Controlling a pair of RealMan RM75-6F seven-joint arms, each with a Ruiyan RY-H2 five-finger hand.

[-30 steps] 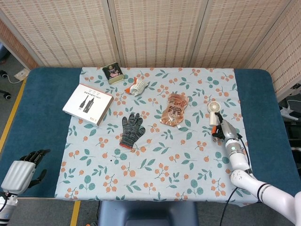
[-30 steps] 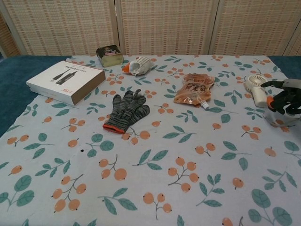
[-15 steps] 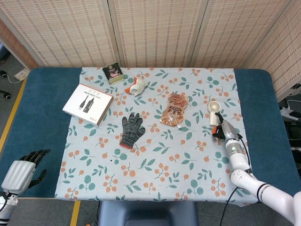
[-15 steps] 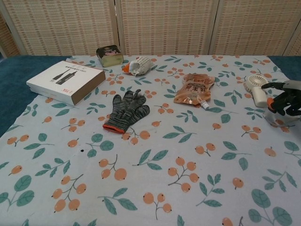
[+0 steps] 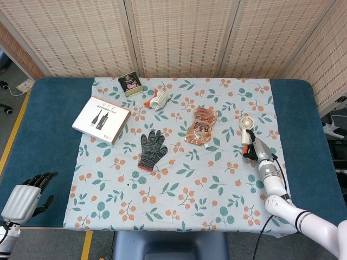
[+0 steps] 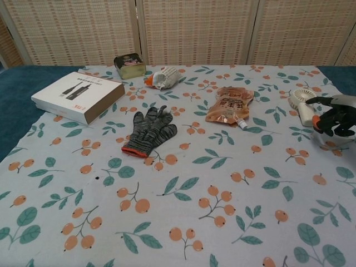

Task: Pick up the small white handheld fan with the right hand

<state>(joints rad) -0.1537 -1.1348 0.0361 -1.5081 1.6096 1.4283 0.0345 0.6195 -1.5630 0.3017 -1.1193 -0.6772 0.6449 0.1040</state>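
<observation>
The small white handheld fan (image 5: 246,125) lies flat on the floral cloth at the right, round head away from me and handle toward me; the chest view shows the fan (image 6: 302,102) at its right edge. My right hand (image 5: 254,151) lies on the cloth just at the near end of the handle. In the chest view the right hand (image 6: 334,118) has dark, loosely curved fingers reaching toward the handle while holding a clear item with an orange end. Whether they touch the handle is unclear. My left hand (image 5: 25,196) hovers over the table's near left corner, fingers apart and empty.
On the cloth lie an orange snack pouch (image 5: 201,125), a grey knit glove (image 5: 151,148), a white flat box (image 5: 101,119), a small tin (image 5: 130,84) and a white-and-orange item (image 5: 158,98). The table's right edge (image 5: 319,135) is close to the fan.
My right hand has crept slightly closer to the fan's handle. The fan and the left hand have not moved.
</observation>
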